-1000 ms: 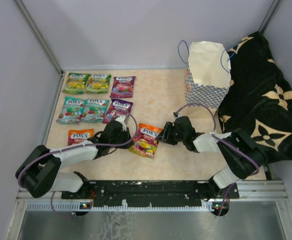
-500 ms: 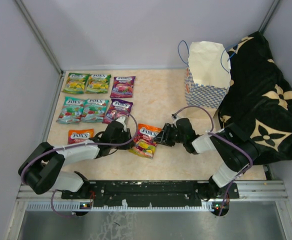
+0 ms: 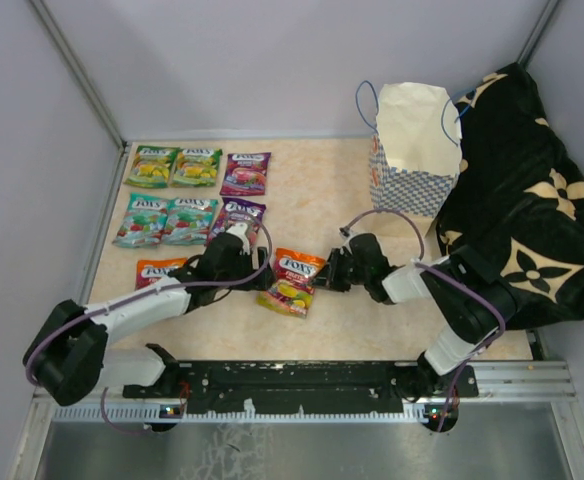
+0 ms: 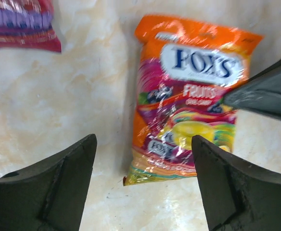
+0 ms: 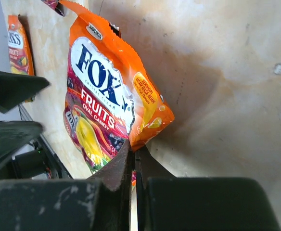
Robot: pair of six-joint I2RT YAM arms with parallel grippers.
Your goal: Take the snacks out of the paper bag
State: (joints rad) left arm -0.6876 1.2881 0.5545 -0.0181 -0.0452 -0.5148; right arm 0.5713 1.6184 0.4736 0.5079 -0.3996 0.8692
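Near the front edge of the bench (image 3: 372, 320), about midway along it, an orange-red FOX'S pouch (image 3: 292, 282) lies between the two grippers. The right gripper (image 5: 133, 153) is pinched closed on this pouch's right-hand edge, fingers pressed together with the foil caught at their tips; its wrist view shows the pouch tipped up on that side, a shadow beneath it. The left gripper (image 4: 144, 140) stands wide open just beside the pouch's left edge and holds nothing; in its wrist view the two fingers are spread to either side of the pouch's lower end. Toward the far left corner more snacks lie flat in two rows: a pair of green-yellow pouches (image 3: 152, 166) and a purple pouch (image 3: 246, 173) in the far row, then a pair of teal pouches (image 3: 142, 219) and a second purple pouch (image 3: 234, 215), the last partly hidden by the left arm (image 3: 142, 300). A second orange-red pouch (image 3: 157, 270) lies closer to the front by the left edge, partly under that arm. By the far right corner the paper bag (image 3: 415, 150) stands upright with its mouth open, touching the black cloth (image 3: 527, 200) with tan flowers heaped along the right edge; whether anything lies inside the bag cannot be told
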